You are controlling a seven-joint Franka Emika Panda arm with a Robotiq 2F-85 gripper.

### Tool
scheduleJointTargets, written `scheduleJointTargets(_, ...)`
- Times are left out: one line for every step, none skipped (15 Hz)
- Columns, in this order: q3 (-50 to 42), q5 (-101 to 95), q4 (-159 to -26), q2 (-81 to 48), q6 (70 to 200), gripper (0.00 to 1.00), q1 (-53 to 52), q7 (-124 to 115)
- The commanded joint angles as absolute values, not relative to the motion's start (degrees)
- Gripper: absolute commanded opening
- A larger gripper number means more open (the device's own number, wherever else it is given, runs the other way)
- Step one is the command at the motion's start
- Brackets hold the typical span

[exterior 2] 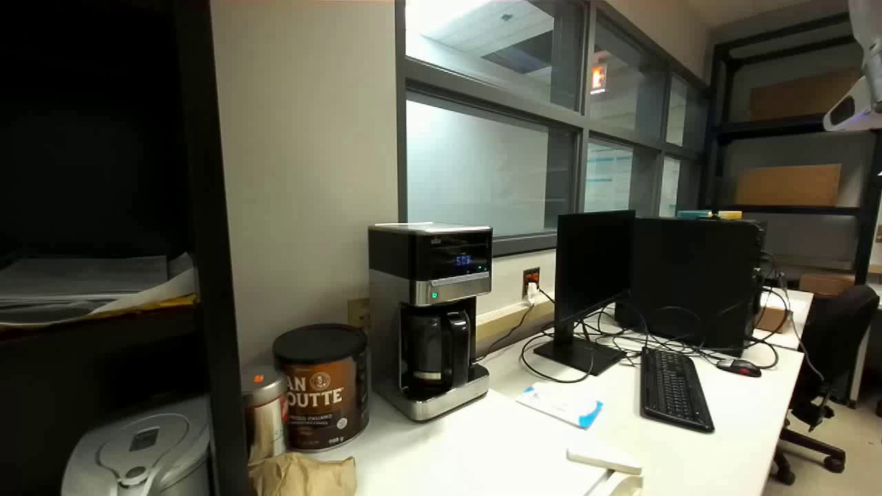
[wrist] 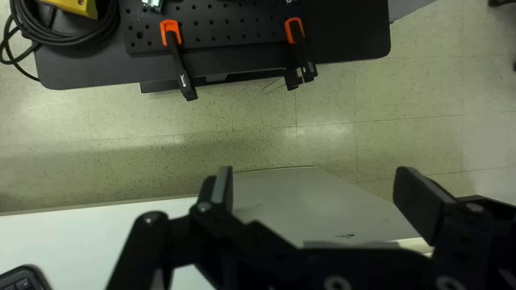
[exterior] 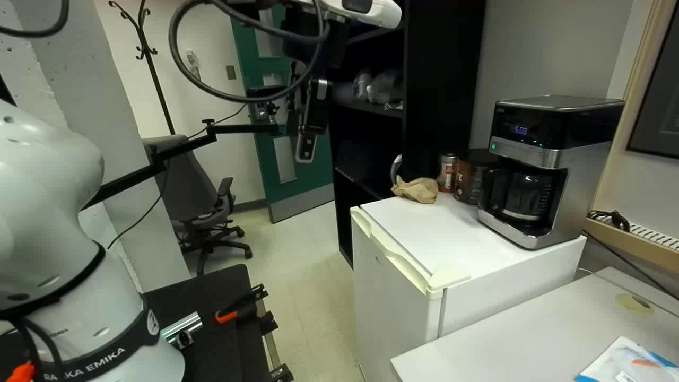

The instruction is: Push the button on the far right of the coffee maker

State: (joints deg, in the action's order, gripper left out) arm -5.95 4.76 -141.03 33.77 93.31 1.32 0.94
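Note:
The coffee maker [exterior: 589, 124] is a boxy black machine with a silver-grey top and a dark carafe [exterior: 528, 196] in its recess. It stands upright on the white fridge [exterior: 395, 307] and also shows in an exterior view [exterior 2: 393, 275]. Its front has a lit clock display, a silver button strip [exterior 2: 460, 280] with small green lights above its right part, and a green-lit button [exterior 2: 434, 295] at the lower left. Individual buttons on the strip are too small to tell apart. My gripper [exterior: 306, 148] hangs pointing down, well away from the coffee maker. In the wrist view the gripper [wrist: 316, 179] is open and empty, above the floor in front of the fridge.
A brown coffee tin [exterior 2: 324, 386], a metal can [exterior: 448, 172] and a crumpled paper bag [exterior: 416, 189] stand beside the coffee maker. A tall black shelf [exterior: 443, 79] rises behind them. A white desk [exterior: 504, 345] with a monitor [exterior 2: 596, 275] and keyboard [exterior 2: 675, 389] adjoins the fridge.

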Motion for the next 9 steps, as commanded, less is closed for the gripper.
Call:
scheduleJointTargets(-5.2, 5.1, -140.9, 33.7, 93.2, 1.00, 2.2, 1.3)
scheduleJointTargets(-5.2, 5.1, -140.9, 33.7, 93.2, 1.00, 2.2, 1.3)
scheduleJointTargets(-5.2, 5.1, -140.9, 33.7, 93.2, 1.00, 2.2, 1.3)
scheduleJointTargets(-5.2, 5.1, -140.9, 33.7, 93.2, 1.00, 2.2, 1.3)
scheduleJointTargets(-5.2, 5.1, -140.9, 33.7, 93.2, 1.00, 2.2, 1.3)
scheduleJointTargets(-5.2, 5.1, -140.9, 33.7, 93.2, 1.00, 2.2, 1.3)
scheduleJointTargets(-5.2, 4.7, -140.6, 33.2, 93.3, 1.00, 2.2, 1.7)
scheduleJointTargets(-5.1, 4.1, -140.0, 32.3, 93.5, 1.00, 2.2, 2.1)
scheduleJointTargets(-5.0, 3.4, -139.5, 31.5, 93.6, 1.00, 2.2, 2.5)
